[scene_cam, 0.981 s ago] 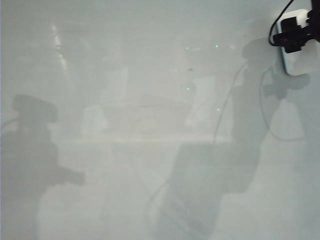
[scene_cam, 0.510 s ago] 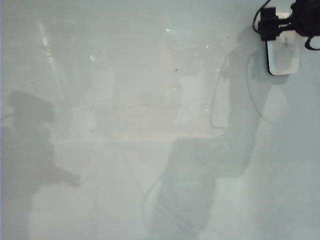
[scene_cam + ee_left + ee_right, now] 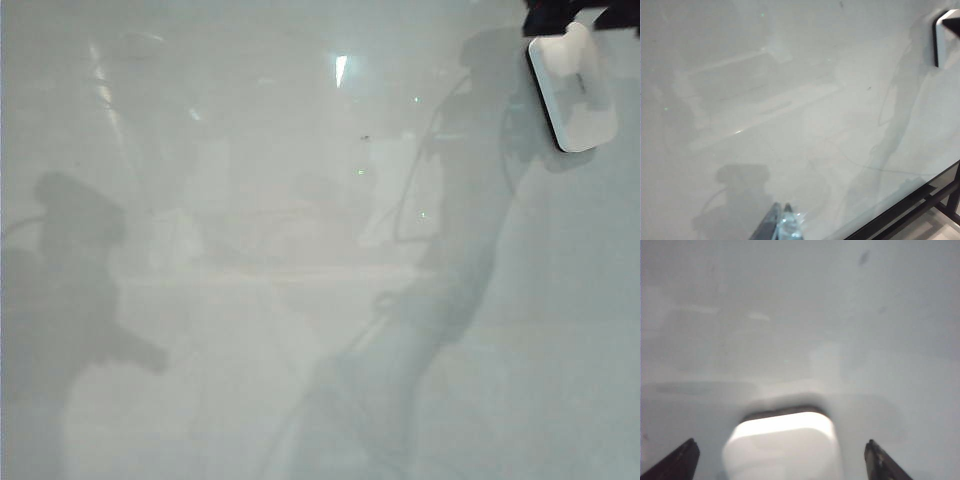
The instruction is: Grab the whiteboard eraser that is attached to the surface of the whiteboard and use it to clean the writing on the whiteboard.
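Observation:
The whiteboard fills the exterior view, pale and glossy with arm shadows on it. The whiteboard eraser, a white rounded block with a thin dark edge, sits on the board at the top right, slightly tilted. My right gripper is open, its dark fingers standing wide on either side of the eraser with a gap on each side. In the exterior view only a dark part of it shows at the top edge. My left gripper is shut, held back from the board, far from the eraser. No writing shows.
A tiny dark speck marks the board near the upper middle. In the left wrist view the board's edge and a black frame run along one corner.
My right gripper has let go of the eraser, opened wide and drawn back toward the top edge of the exterior view. The eraser stays on the board.

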Robot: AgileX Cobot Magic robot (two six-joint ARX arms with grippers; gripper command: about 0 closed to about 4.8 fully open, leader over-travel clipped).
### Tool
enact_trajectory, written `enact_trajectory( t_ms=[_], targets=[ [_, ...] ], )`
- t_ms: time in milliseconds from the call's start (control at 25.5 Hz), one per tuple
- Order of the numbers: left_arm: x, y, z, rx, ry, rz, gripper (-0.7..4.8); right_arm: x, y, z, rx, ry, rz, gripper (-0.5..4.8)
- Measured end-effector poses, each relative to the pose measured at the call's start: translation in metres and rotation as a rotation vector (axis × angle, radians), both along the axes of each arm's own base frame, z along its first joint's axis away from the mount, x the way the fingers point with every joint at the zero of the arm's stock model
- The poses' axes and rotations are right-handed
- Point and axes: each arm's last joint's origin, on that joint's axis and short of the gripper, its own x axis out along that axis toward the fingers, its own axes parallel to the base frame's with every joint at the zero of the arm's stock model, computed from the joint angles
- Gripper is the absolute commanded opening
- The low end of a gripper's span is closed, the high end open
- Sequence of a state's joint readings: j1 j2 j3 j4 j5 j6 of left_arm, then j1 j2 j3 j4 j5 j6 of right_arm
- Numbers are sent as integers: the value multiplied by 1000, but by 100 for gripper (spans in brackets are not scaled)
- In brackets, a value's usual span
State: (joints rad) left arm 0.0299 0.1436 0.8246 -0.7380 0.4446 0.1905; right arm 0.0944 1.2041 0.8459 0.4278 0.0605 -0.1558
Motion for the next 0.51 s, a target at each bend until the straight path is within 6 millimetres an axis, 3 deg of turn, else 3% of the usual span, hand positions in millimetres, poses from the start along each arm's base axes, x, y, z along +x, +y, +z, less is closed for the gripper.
enact_trajectory(
  t_ms=[314, 353, 431, 471, 510],
  targets=[
    [0, 0, 0, 0, 0, 0, -4, -49, -6, 25, -81, 31, -50, 479],
    [0, 0, 0, 0, -1, 0, -5, -59, -7, 29, -81, 33, -50, 427],
    [6, 0, -6, 0, 14, 0, -5, -81, -9, 35, -78, 50, -51, 383],
    [9, 0, -10, -1, 31, 0, -5, -88, -10, 35, -72, 62, -50, 320],
    [14, 0, -18, -1, 62, 0, -4, -112, -12, 38, -56, 74, -44, 257]
  ],
)
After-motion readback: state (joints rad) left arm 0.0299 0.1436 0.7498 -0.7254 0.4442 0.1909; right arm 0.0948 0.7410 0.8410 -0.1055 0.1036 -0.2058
